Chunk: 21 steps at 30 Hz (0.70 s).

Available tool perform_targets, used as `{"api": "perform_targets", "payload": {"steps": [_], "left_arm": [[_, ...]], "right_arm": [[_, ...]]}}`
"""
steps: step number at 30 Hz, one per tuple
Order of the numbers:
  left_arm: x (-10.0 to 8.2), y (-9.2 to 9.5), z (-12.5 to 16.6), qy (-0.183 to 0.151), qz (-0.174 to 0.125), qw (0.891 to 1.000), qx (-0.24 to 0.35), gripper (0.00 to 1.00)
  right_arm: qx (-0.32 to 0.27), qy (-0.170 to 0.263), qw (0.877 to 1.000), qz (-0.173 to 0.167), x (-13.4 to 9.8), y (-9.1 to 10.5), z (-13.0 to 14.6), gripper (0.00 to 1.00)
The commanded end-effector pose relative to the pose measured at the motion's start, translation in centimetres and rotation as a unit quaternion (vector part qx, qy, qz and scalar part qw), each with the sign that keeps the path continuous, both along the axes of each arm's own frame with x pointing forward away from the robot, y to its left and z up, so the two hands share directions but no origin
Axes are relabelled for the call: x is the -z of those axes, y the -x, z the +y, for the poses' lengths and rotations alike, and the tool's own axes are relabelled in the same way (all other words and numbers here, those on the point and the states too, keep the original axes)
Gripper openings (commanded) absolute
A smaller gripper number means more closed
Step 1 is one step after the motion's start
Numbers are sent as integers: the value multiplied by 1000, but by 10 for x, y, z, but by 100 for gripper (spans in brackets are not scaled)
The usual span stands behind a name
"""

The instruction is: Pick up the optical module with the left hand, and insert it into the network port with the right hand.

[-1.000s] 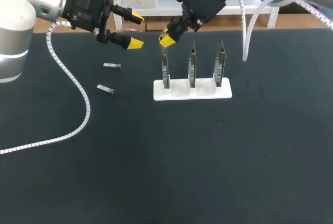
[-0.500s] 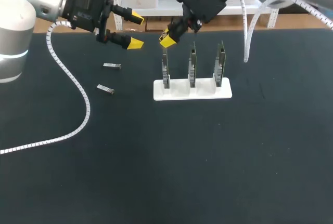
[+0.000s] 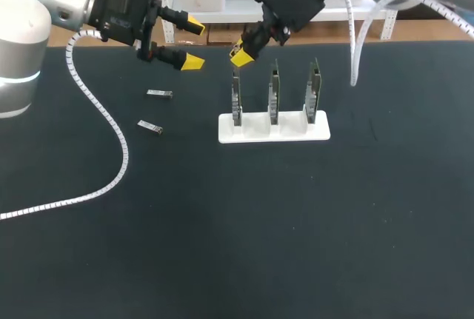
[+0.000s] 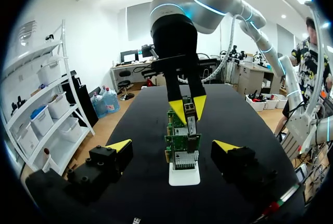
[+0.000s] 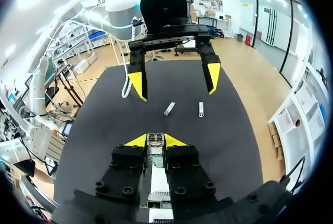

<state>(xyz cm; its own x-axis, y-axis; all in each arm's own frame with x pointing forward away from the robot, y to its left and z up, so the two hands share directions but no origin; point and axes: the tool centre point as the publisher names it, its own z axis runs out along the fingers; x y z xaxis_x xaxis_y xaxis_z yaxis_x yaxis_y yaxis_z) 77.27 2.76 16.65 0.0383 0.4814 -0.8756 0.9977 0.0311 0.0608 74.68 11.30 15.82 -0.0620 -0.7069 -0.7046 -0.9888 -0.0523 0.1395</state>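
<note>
Right gripper (image 3: 241, 53) hangs over the leftmost circuit board (image 3: 236, 101) in the white stand (image 3: 296, 132), yellow tips pinched on an optical module (image 5: 155, 140) right at the board's top edge; contact can't be made out. Left gripper (image 3: 194, 43) hovers beside it, fingers spread wide, empty. A second module (image 3: 158, 94) and a third module (image 3: 150, 126) lie on the black table (image 3: 296, 223) nearby.
</note>
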Motion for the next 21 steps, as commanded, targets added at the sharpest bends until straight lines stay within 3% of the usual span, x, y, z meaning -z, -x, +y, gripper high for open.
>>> {"api": "perform_targets", "payload": {"steps": [1, 13, 21], "left_arm": [[0, -1, 0, -2, 1, 1000, 0, 100], [0, -1, 0, -2, 1, 1000, 0, 100], [0, -1, 0, -2, 1, 1000, 0, 100]], "right_arm": [[-2, 0, 1000, 5, 2, -2, -1, 0], [-11, 2, 1000, -10, -8, -3, 4, 0], [-6, 2, 1000, 9, 0, 4, 4, 0]]}}
